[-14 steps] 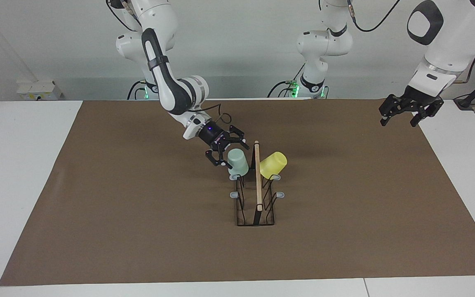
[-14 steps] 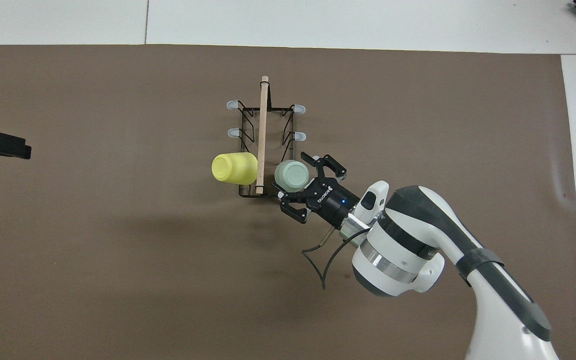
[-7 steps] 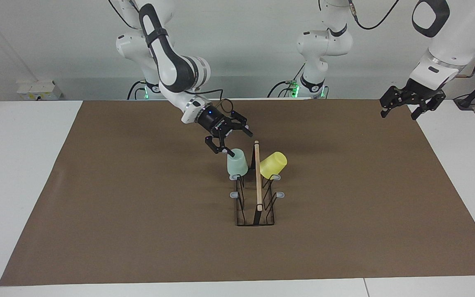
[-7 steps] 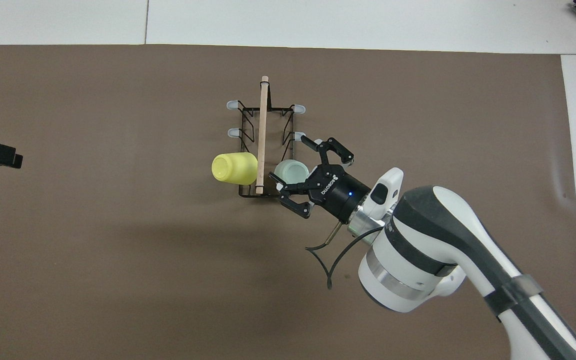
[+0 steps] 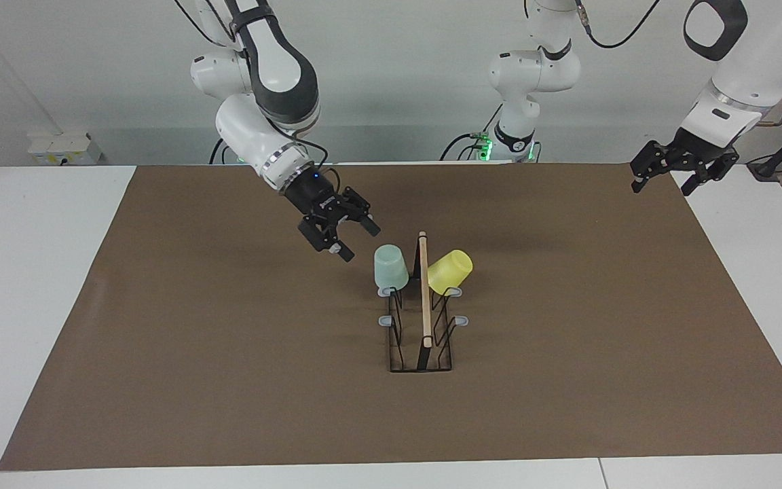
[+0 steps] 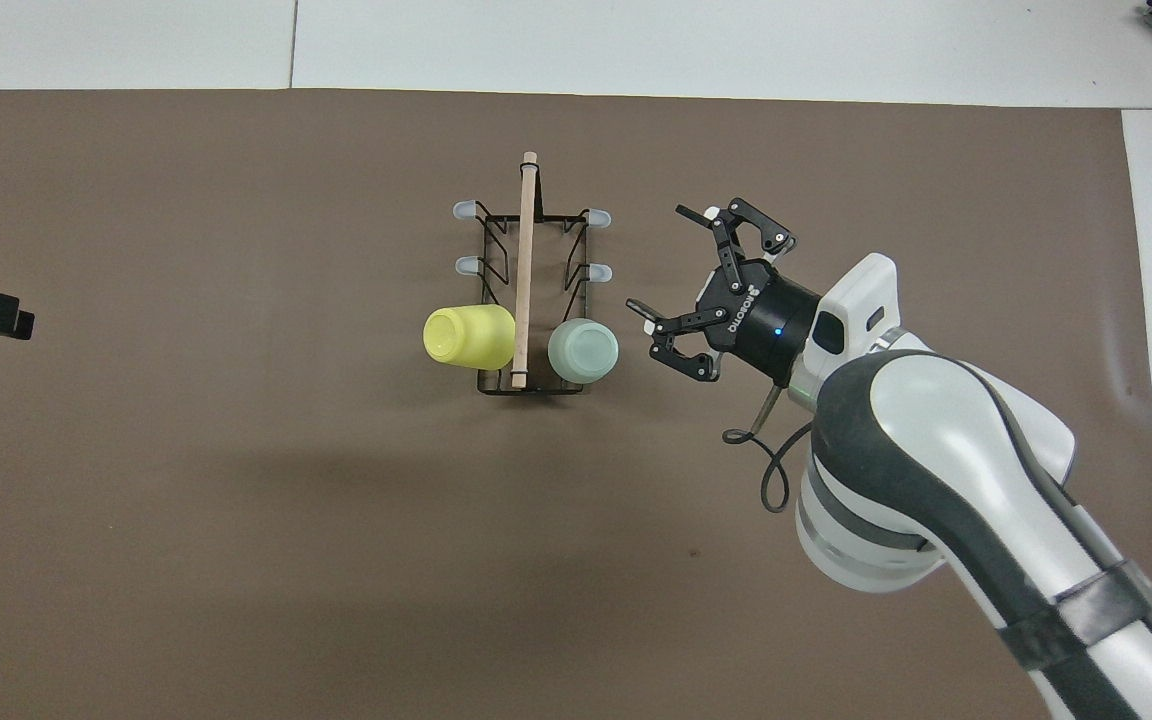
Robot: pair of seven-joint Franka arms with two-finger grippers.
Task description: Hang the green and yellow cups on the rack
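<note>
Rack (image 5: 421,333) stands mid-mat (image 5: 160,339), its wooden bar (image 6: 524,270) running away from the robots. Green cup (image 5: 390,267) hangs mouth-down, nearly upright; yellow cup (image 5: 450,271) tilts, its base toward the left arm's end. Right gripper (image 5: 348,240) hovers beside the green cup, jaws wide, empty. Left gripper (image 5: 660,185) waits over the mat's edge, seemingly open, empty.

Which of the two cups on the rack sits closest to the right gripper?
The green cup, hung on the rack beside the open right gripper; the yellow cup hangs across the wooden bar.
</note>
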